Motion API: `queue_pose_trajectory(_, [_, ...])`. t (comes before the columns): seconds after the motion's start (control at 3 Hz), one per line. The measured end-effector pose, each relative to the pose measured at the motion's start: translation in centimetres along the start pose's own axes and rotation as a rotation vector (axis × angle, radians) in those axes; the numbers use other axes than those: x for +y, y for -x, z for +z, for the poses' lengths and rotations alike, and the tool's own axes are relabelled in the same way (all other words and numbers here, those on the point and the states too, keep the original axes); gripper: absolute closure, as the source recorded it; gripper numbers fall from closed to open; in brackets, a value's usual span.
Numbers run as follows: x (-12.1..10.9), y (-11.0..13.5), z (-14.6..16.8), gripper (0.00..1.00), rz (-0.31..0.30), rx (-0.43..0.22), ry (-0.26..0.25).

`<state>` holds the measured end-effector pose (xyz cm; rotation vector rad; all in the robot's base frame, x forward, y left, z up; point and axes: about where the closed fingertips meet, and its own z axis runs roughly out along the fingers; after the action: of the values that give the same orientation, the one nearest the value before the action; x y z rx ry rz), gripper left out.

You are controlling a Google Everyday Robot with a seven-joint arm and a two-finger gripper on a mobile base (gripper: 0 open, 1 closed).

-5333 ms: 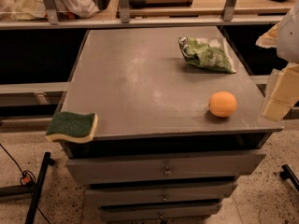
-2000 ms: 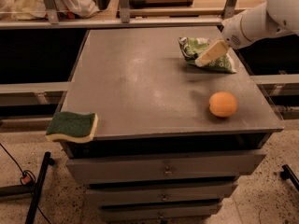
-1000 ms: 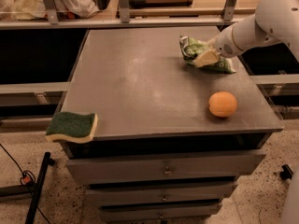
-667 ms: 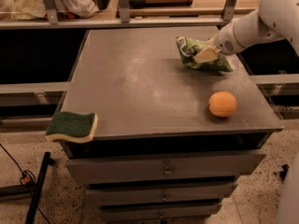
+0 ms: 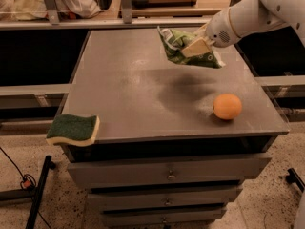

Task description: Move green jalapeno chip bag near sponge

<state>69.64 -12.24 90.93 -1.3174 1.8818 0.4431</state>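
Foil bag [image 5: 172,46] looks light, crinkly and slippery, so my jaws, over the far right of the desk [image 5: 128,89], pinch its crumpled middle.

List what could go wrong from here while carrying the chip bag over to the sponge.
1. The gripper, above the far right of the table, holds the green jalapeno chip bag in its jaws by a crumpled part; the foil may slip out in transit.
2. The sponge overhangs the table's front left corner, so setting the bag down too close could push it off.
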Motion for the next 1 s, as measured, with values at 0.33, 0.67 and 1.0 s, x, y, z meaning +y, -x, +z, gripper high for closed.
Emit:
queue_pose_trajectory(0.33, [5.3, 3.4, 1.0, 1.0, -0.077, -0.042, 0.096])
queue_pose_trajectory(0.67, [11.2, 5.7, 3.5, 1.0, -0.147, -0.052, 0.22])
queue_pose_trajectory(1.0, [15.1, 6.8, 6.0, 1.0, -0.196, -0.032, 0.306])
